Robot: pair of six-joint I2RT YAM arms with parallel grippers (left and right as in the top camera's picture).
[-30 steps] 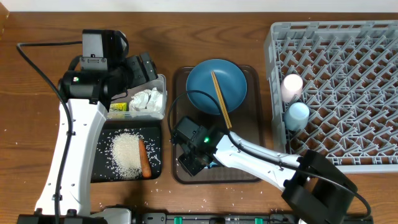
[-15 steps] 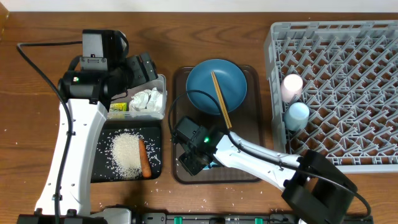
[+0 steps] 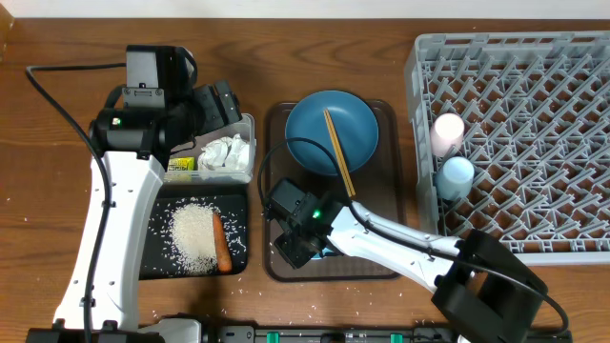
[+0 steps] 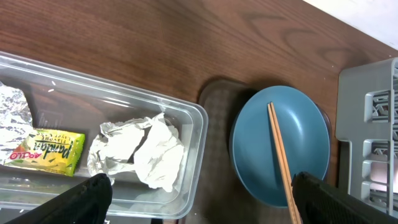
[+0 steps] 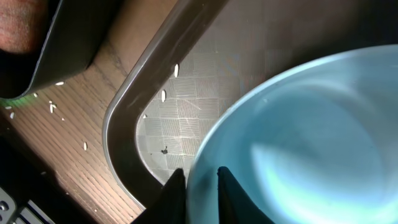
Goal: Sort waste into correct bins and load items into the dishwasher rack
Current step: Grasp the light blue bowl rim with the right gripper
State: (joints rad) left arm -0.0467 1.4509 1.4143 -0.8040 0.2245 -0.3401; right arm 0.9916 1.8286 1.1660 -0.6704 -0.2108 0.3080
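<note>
Right wrist: glossy round pale-blue bowl (image 5: 298,137); checker-textured brown tray (image 5: 186,106).

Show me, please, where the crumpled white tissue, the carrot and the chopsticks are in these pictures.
Crumpled white tissue (image 4: 157,157): left wrist view, centre of the wad.
Carrot (image 3: 220,242): overhead view, middle of its length.
Chopsticks (image 3: 338,152): overhead view, midway along the pair.

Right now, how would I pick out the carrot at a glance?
Find the shallow black tray on the left, next to the clear tub. The carrot lies in it, along the right side of a heap of white rice. It is the only orange, slim thing there.
</note>
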